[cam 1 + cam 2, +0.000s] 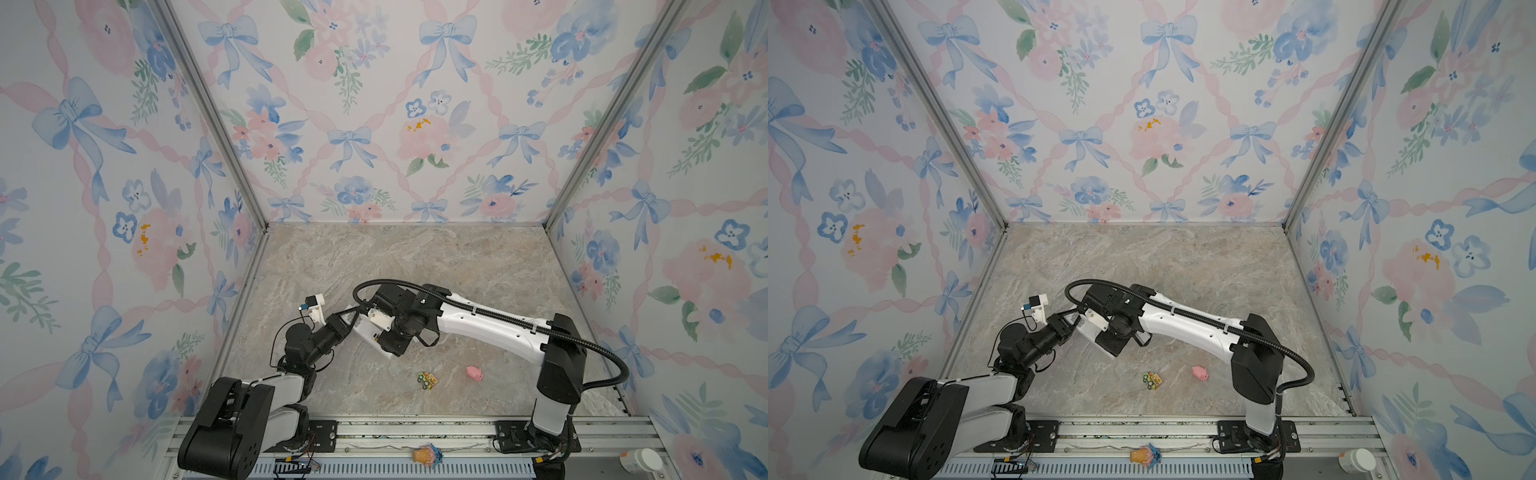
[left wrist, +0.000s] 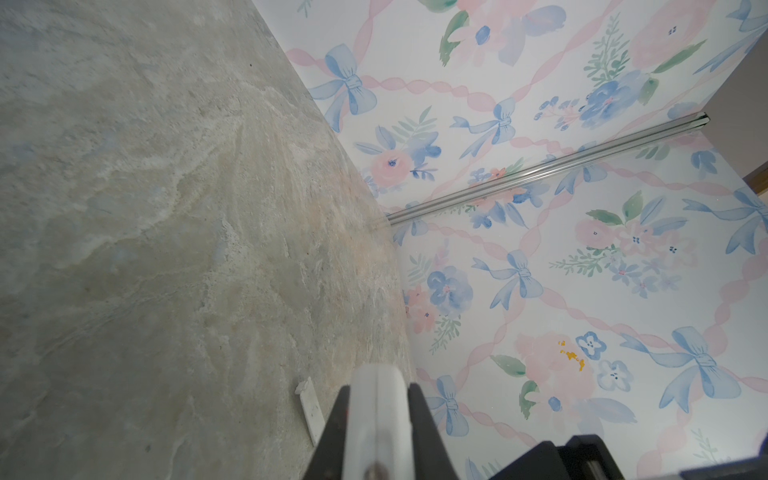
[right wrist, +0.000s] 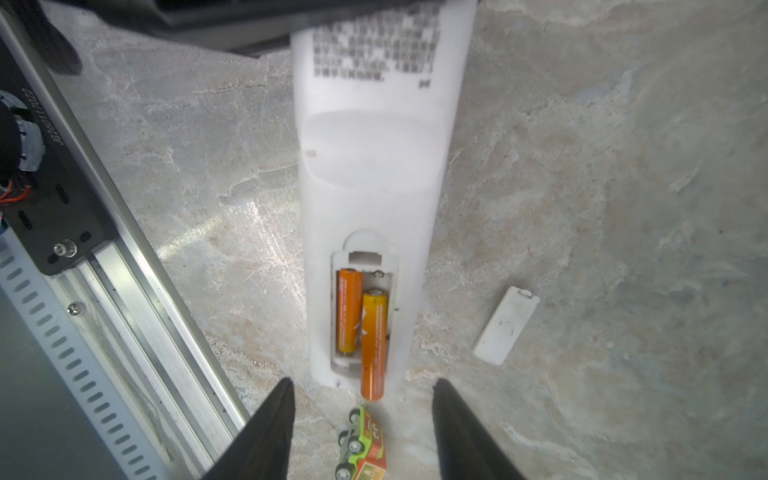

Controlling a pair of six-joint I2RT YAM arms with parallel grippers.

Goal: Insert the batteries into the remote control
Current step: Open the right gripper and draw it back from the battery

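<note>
The white remote control (image 3: 374, 166) lies back-up with its battery bay uncovered. My left gripper (image 2: 378, 390) is shut on one end of it, seen in both top views (image 1: 347, 322) (image 1: 1068, 324). One orange battery (image 3: 348, 311) sits in a slot of the bay. The second battery (image 3: 374, 345) lies beside it, shifted lengthwise so its end sticks out past the remote's end. My right gripper (image 3: 363, 382) hovers open just beyond that end, holding nothing. In both top views the right gripper (image 1: 394, 349) (image 1: 1115, 347) hides most of the remote (image 1: 368, 330).
The white battery cover (image 3: 506, 325) lies loose on the marble table beside the remote. A green-orange toy car (image 1: 428, 380) and a pink pig (image 1: 473, 372) sit toward the front. The metal rail (image 1: 415, 428) runs along the front edge.
</note>
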